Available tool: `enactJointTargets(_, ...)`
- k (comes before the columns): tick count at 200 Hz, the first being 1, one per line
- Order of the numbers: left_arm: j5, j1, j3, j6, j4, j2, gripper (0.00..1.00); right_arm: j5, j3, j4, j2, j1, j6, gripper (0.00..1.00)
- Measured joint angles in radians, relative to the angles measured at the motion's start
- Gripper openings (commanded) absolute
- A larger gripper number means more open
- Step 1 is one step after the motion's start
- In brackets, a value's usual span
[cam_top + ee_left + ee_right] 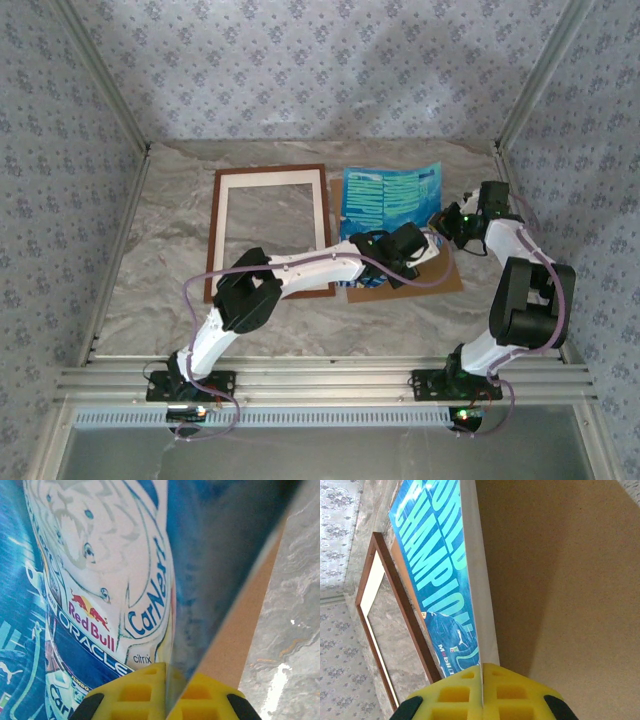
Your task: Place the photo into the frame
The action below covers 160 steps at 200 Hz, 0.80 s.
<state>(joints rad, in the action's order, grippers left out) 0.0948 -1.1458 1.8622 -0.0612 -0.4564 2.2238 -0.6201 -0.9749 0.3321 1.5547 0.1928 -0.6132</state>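
The brown backing board (pixel 440 278) lies nearest, right of centre on the marble table (pixel 150 300). Just above it the left gripper (pixel 172 676) is clamped on the near edge of the photo (pixel 390 195). The right gripper (pixel 482 672) pinches its right-hand side, so the print hangs tilted over the board. The frame (pixel 212 235) lies flat to the left. The step in hand is a handover from the right gripper to the left. Next, the right gripper should let go and the left arm should carry the print left alone, level it and lower it squarely into the frame.
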Motion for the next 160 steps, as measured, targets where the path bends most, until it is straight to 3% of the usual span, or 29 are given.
enactJointTargets(17,-0.005,0.0,0.004,0.013,0.001,0.0,0.0,0.0,0.0,0.005,-0.013,0.0,-0.003,0.19)
enactJointTargets(36,-0.004,0.0,0.009,0.029,0.001,0.0,0.0,-0.004,-0.004,0.016,-0.033,0.002,-0.006,0.43)
enactJointTargets(58,0.003,0.0,0.009,0.043,-0.001,0.0,0.0,-0.009,-0.038,0.055,-0.054,0.009,0.006,0.58)
enactJointTargets(115,0.04,0.035,0.003,0.087,-0.019,-0.085,0.0,-0.037,-0.101,0.069,-0.221,0.091,0.014,0.78)
enactJointTargets(129,0.039,0.07,-0.008,0.119,-0.015,-0.14,0.0,-0.03,-0.103,0.062,-0.279,0.097,0.014,0.84)
enactJointTargets(141,0.033,0.113,-0.031,0.158,-0.004,-0.201,0.0,-0.023,-0.103,0.054,-0.323,0.092,0.014,0.99)
enactJointTargets(160,0.024,0.19,-0.089,0.225,0.035,-0.308,0.0,-0.008,-0.103,0.042,-0.38,0.076,0.003,1.0)
